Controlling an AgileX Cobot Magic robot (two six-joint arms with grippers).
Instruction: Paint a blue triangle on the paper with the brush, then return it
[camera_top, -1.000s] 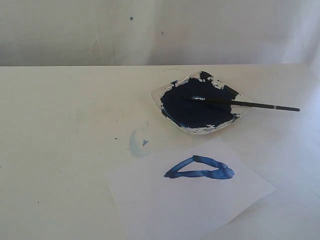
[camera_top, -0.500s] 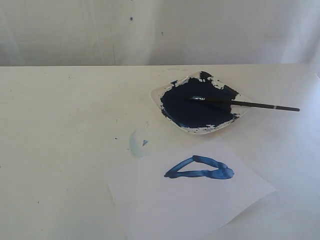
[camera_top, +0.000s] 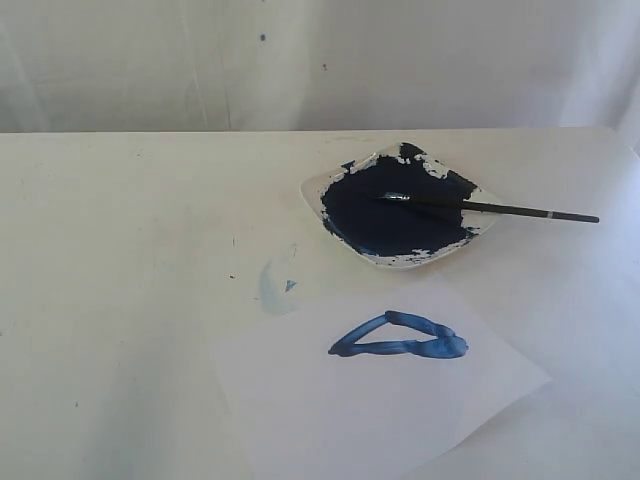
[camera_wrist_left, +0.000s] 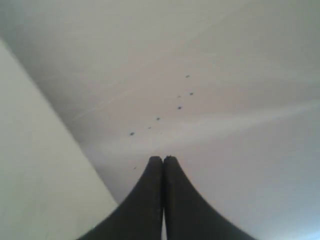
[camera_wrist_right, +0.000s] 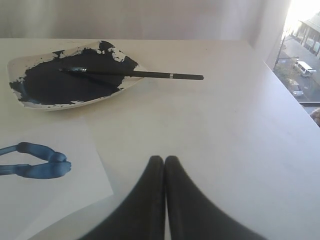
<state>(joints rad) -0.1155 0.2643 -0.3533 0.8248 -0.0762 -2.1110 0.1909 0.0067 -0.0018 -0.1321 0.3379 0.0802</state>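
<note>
Exterior: the brush (camera_top: 490, 208) lies across the dish (camera_top: 311, 186), bristles left in blue paint (camera_top: 385, 225), handle jutting right past the rim. The triangle (camera_top: 400, 337) sits on the paper (camera_top: 380, 420) nearby. Left wrist: left claw (camera_wrist_left: 163, 160) pinched together, empty, before a speckled white surface (camera_wrist_left: 225, 60). Right wrist: right claw (camera_wrist_right: 164, 159) likewise, beside the paper's edge.

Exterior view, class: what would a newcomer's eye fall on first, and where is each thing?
The glossy blue triangle stands out first, on the white paper in the foreground. Behind it sits a dish of dark blue paint, with the brush lying across it, handle pointing right.
</note>
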